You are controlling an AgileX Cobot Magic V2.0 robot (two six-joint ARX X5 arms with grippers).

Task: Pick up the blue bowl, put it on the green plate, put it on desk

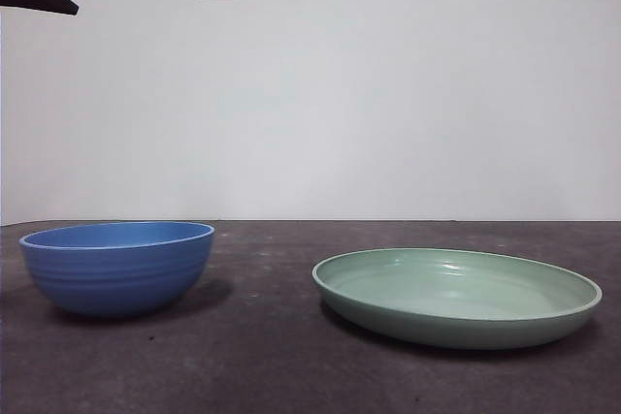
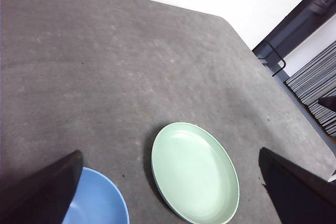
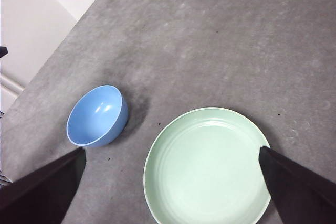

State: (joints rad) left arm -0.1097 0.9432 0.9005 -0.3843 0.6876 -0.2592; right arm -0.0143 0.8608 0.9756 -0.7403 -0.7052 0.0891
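While both arms hang high w/ jaws apart, blue bowl (image 1: 117, 266) sits upright on desk (image 1: 272, 356), near green plate (image 1: 456, 296) but not touching. Left gripper (image 2: 170, 182) at far left, on bowl's side; right gripper (image 3: 170, 182) over plate. Both dishes empty.

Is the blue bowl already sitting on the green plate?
No, the blue bowl stands on the desk apart from the empty green plate.

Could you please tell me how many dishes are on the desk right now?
2: the blue bowl stands apart from the green plate on the desk; none looks hidden.
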